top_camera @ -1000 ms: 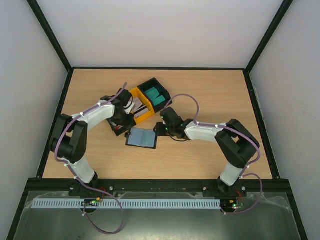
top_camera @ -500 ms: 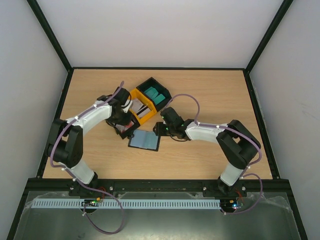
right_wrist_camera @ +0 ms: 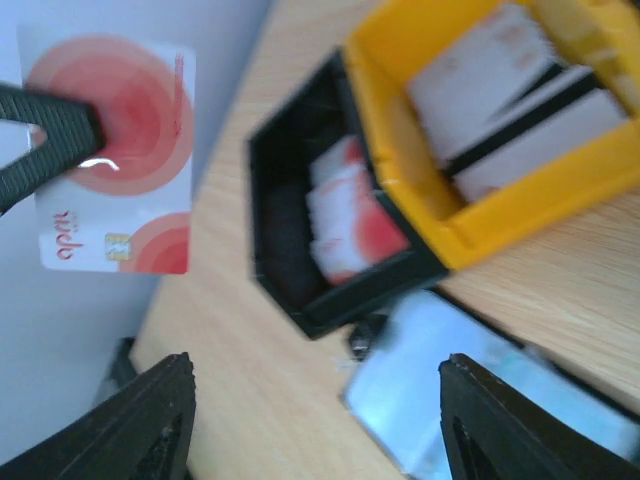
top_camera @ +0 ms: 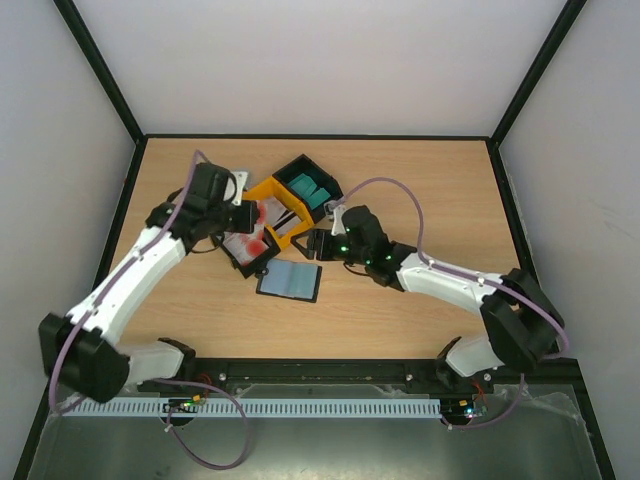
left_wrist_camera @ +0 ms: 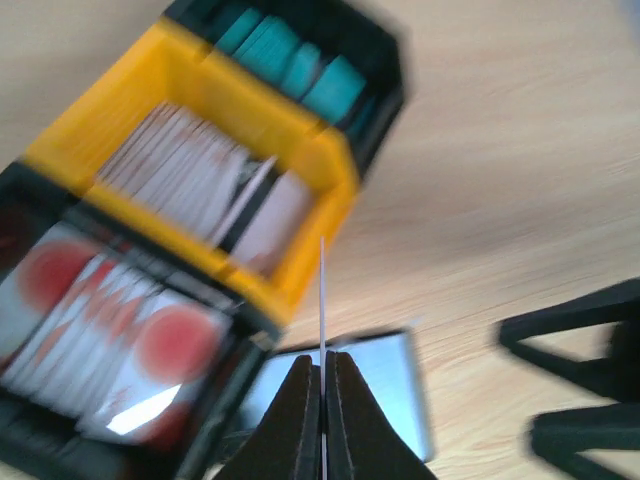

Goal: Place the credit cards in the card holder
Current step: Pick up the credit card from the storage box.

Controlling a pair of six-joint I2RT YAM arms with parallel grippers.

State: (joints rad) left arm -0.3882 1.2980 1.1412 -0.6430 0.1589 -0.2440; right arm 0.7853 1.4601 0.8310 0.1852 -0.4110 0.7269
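My left gripper [left_wrist_camera: 322,358] is shut on a red-and-white credit card [right_wrist_camera: 115,160], which the left wrist view shows edge-on as a thin white line. It hangs above the bins beyond the open card holder [top_camera: 290,281], whose pale inner face lies flat on the table. Just right of the holder, my right gripper [top_camera: 325,243] is open and holds nothing. More credit cards stand in three joined bins: teal ones in a black bin [top_camera: 308,185], white ones with a dark stripe in a yellow bin [top_camera: 277,215], and red-and-white ones in a black bin [top_camera: 248,252].
The three bins sit in a diagonal row at the table's centre back, touching the card holder's far left corner. A black frame [top_camera: 130,200] edges the wooden table.
My left gripper has closed on a red-and-white card and lifted it up out of the near black bin. My right gripper has opened wider and let go of the card holder.
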